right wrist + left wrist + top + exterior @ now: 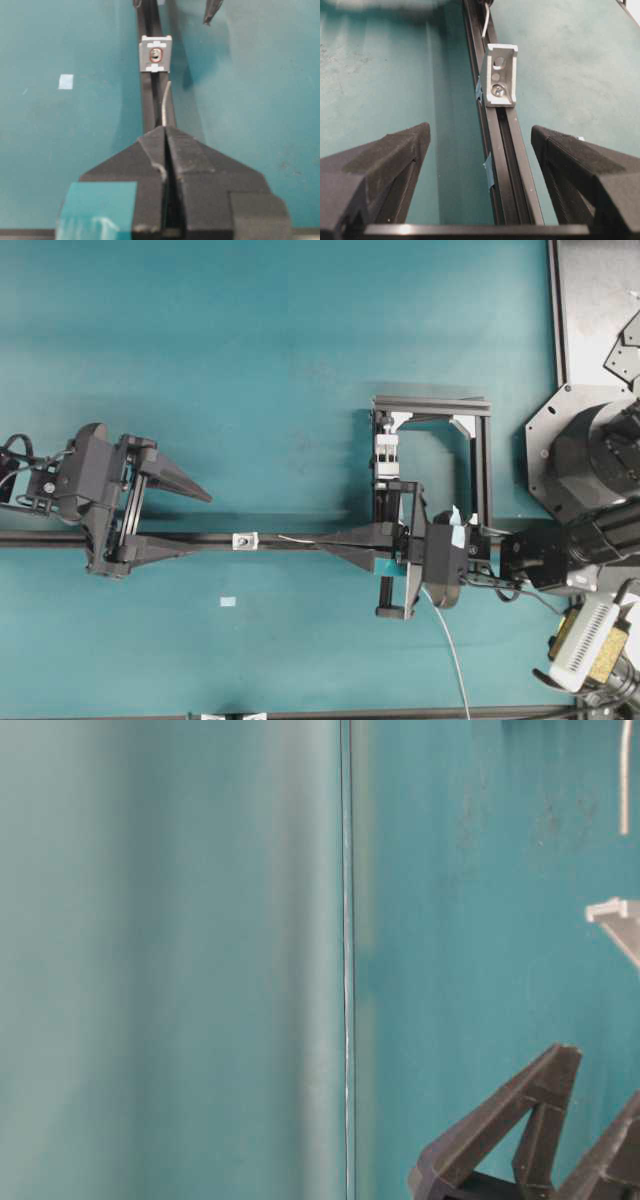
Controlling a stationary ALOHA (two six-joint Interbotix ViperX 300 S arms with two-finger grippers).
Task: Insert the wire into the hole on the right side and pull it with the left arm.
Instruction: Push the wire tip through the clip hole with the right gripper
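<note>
My right gripper [325, 544] [165, 128] is shut on the thin pale wire [165, 102], whose free end [292, 538] sticks out toward the small silvery bracket [244, 540] [155, 54] on the black rail. The wire tip stops short of the bracket's hole [156, 53], a little to its right in the right wrist view. The rest of the wire [450, 640] trails toward the table's front. My left gripper [200, 518] [480, 137] stands open, its fingers [395, 150] either side of the rail, short of the bracket [499, 75] with its hole [499, 62].
The black rail [290, 542] [507, 165] runs across the table. A black frame with a white clamp block [388, 452] stands behind my right gripper. A small pale tape patch [228, 601] lies on the teal mat. A grey plate [600, 310] is at the back right.
</note>
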